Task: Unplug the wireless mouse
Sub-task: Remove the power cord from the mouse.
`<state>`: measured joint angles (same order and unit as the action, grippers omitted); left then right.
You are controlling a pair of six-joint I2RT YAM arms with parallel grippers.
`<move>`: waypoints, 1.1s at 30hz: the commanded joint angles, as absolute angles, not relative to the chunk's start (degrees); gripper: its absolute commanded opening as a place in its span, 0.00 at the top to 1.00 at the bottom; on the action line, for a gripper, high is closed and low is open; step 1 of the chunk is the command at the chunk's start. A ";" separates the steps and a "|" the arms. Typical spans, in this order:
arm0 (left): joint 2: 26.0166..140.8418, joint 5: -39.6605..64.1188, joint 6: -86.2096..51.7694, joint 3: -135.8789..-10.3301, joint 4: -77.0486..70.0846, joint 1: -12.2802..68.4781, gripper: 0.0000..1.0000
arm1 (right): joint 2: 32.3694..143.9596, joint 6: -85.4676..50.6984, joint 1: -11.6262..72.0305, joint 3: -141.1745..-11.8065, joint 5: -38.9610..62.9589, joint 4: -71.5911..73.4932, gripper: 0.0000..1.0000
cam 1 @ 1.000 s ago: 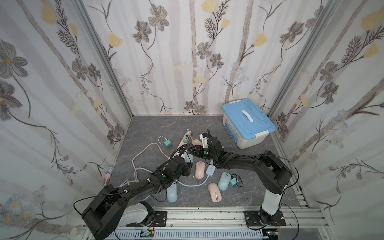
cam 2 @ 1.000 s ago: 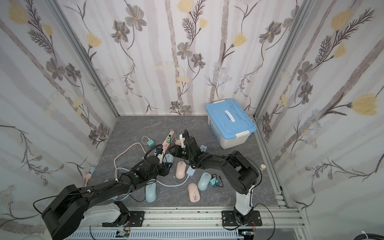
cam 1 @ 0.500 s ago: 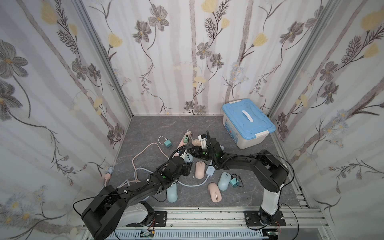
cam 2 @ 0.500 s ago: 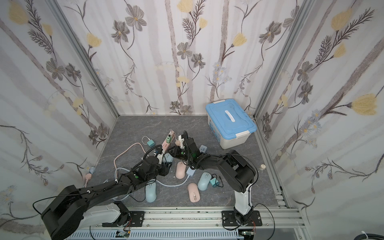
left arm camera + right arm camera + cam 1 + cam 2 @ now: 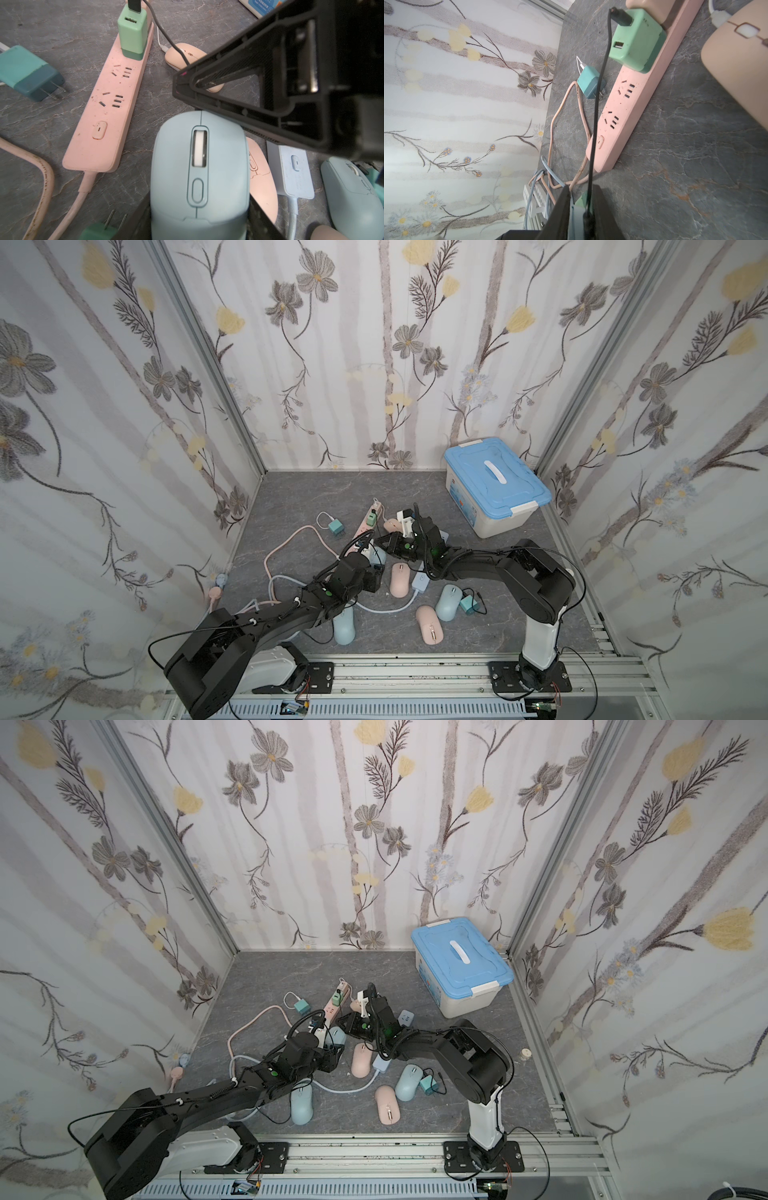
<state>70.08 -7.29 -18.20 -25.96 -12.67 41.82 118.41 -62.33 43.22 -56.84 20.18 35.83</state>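
Note:
The light blue wireless mouse (image 5: 199,166) lies between my left gripper's (image 5: 199,218) fingers, which are shut on its sides; it shows in both top views (image 5: 379,556) (image 5: 338,1036). A black cable (image 5: 593,124) runs from the green charger (image 5: 636,41) on the pink power strip (image 5: 629,108) to a plug (image 5: 588,220) at the mouse's front. My right gripper (image 5: 582,190) reaches in from the right (image 5: 386,541) with narrow jaws shut on that plug and the mouse's front edge (image 5: 576,220).
A peach mouse (image 5: 187,54) on a white cable lies behind the right gripper. Other pink and blue mice (image 5: 400,580) (image 5: 450,601) (image 5: 430,630) (image 5: 344,624), a loose teal charger (image 5: 334,526) and a pale blue power strip (image 5: 420,581) crowd the floor. A blue-lidded box (image 5: 494,485) stands at the back right.
The right gripper has shifted a little left to the mouse's front and its jaws have narrowed onto the black plug. The left arm and the mouse have not moved.

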 commanded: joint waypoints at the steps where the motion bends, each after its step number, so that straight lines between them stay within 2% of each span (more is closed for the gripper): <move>1: 69.83 -7.47 -17.46 -26.03 -14.84 41.75 1.00 | 118.74 -63.45 43.33 -57.05 20.37 38.46 0.83; 9: 68.91 -7.23 -17.66 -26.03 -14.85 41.75 1.00 | 119.53 -63.98 43.33 -57.38 21.16 39.15 1.00; 20: 69.35 -9.32 -23.46 -26.85 -10.58 41.84 1.00 | 120.74 -67.37 42.54 -57.22 20.71 43.35 1.00; 23: 70.12 -9.33 -25.62 -28.92 -5.43 41.79 1.00 | 121.59 -65.82 42.19 -59.36 22.50 39.32 1.00; 33: 71.36 -1.49 -26.45 -32.92 7.46 41.85 1.00 | 123.31 -61.84 41.22 -61.99 27.66 37.00 1.00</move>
<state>71.18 -4.01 -25.65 -32.08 3.55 41.89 122.96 -63.07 41.28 -60.88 25.61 35.75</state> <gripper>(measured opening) 0.567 0.060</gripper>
